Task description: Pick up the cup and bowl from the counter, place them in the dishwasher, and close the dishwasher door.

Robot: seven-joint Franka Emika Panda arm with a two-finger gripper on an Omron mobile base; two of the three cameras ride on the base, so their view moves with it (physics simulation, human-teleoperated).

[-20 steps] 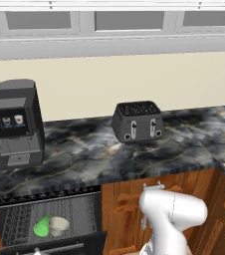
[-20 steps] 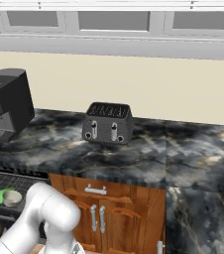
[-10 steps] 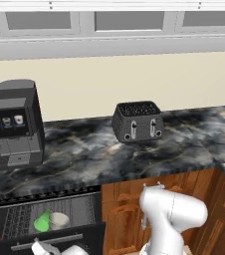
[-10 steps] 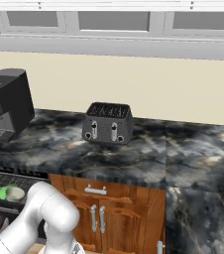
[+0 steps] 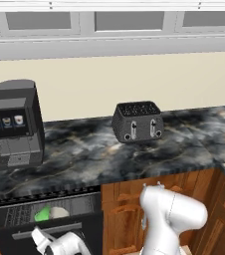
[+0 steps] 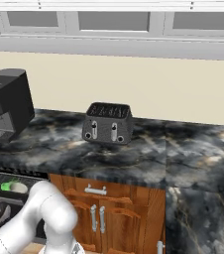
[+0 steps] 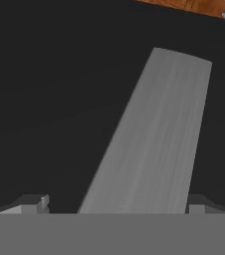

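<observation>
Dishwasher [image 5: 45, 211] under counter [image 5: 99, 154], left of wooden cabinets [image 5: 129, 214]; door [image 5: 15, 239] partly open, tilted out from top, silver bar handle [image 5: 47, 230] near its upper edge. Cup [image 5: 42, 214], bright green, seen inside on rack, touching or just beside bowl [image 5: 58, 212], cream, to its right. Same pair spotted from right base view at far left below counter edge: cup [image 6: 6, 186], bowl [image 6: 18, 188]. Gripper [image 7: 117, 209] low down in front of door, pressed close to dark panel; jaws spread wide apart, holding nothing. Handle [image 7: 154, 134] seen in hand view as pale grey bar running up between finger tips [image 7: 35, 203], slanted, dark door [image 7: 50, 99] surface behind it. Strip of wooden cabinet [image 7: 194, 6] at top edge of hand view. White arm [image 5: 171, 216] bent low in front of cabinets. Coffee machine [image 5: 14, 124] on counter at left, toaster [image 5: 138, 122] near middle, well apart from each other.
</observation>
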